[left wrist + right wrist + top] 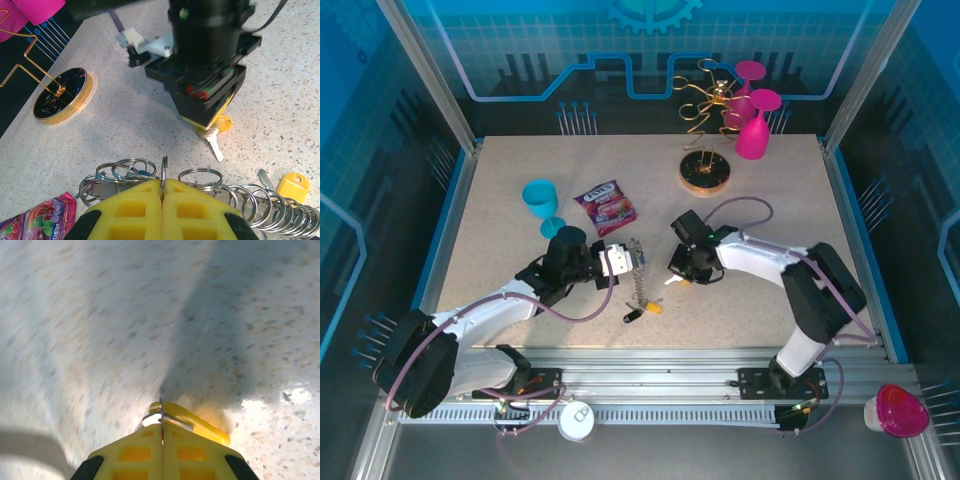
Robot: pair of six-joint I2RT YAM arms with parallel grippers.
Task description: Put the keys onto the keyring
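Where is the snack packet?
In the top view, the snack packet lies left of centre, just right of the blue cup and beyond the left end effector.

A beige desk (780, 210) speckled with dark flecks carries a turquoise cup (542, 200), a purple-red packet (606, 208), pink glasses (754, 138), a gold stand (705, 175) with a black base, yellow-headed silver keys (291, 184) and a grey keyring (163, 166) with a silvery chain (260, 202), while the left end effector (162, 195) and right end effector (162, 437) have yellow pads.
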